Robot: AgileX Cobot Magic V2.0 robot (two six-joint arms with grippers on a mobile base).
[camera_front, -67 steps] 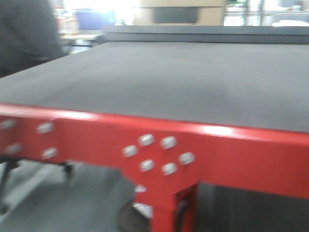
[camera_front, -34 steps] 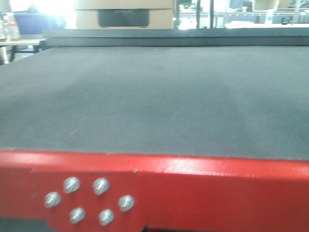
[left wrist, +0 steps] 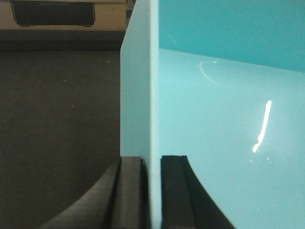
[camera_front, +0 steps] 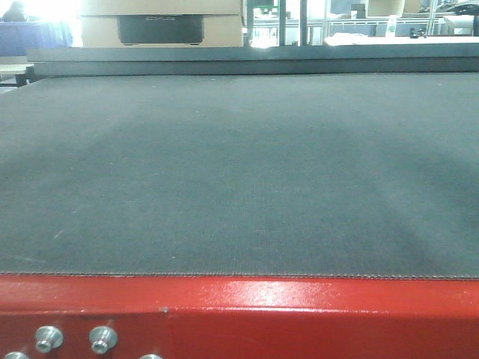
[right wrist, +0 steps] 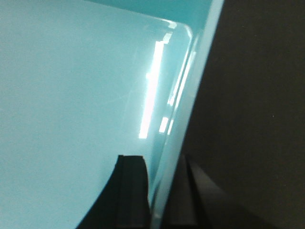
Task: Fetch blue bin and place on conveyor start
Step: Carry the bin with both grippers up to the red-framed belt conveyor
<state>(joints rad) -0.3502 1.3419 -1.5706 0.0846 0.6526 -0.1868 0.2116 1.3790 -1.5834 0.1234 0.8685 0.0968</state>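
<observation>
The conveyor start (camera_front: 239,172) fills the front view: a wide dark-grey belt with a glossy red frame (camera_front: 299,314) along its near edge. The blue bin does not show in that view. In the left wrist view my left gripper (left wrist: 152,191) is shut on the blue bin (left wrist: 224,129), one finger outside its left wall and one inside, with the dark belt (left wrist: 57,119) below. In the right wrist view my right gripper (right wrist: 159,191) is shut on the blue bin (right wrist: 71,95) at its right wall, with the dark belt (right wrist: 252,105) beside it.
A raised dark ledge (camera_front: 239,58) crosses the belt's far end. Behind it stand a cardboard box (camera_front: 161,22) with a dark panel and glass partitions (camera_front: 359,19). Silver bolts (camera_front: 75,338) stick out of the red frame at lower left.
The front view has closed in on the conveyor and swung right. The red frame has dropped to the bottom edge, its leg and the person at left have left the view.
</observation>
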